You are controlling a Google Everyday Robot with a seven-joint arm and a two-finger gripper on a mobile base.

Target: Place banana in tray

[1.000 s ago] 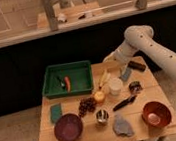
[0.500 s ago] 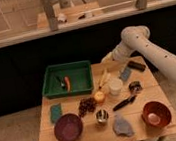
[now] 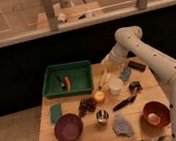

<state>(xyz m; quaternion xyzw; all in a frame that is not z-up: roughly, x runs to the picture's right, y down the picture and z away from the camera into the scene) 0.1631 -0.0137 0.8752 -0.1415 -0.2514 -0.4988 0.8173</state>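
The banana (image 3: 103,78) lies pale yellow on the wooden table, between the tray and a white cup (image 3: 115,86). The tray (image 3: 48,84) is a dark green bin at the table's back left, holding a small orange piece (image 3: 68,82) and a dark item. My gripper (image 3: 107,61) hangs open just above and slightly right of the banana, with nothing in it. The arm reaches in from the right over the table's back edge.
A round orange fruit (image 3: 100,97), dark grapes (image 3: 86,105), a teal pad (image 3: 56,112), a purple bowl (image 3: 67,127), a metal cup (image 3: 103,116), a grey cloth (image 3: 123,126) and a red-brown bowl (image 3: 156,114) fill the front. Dark items sit back right.
The gripper has shifted a little to the left, coming over the banana. The objects on the table have not moved.
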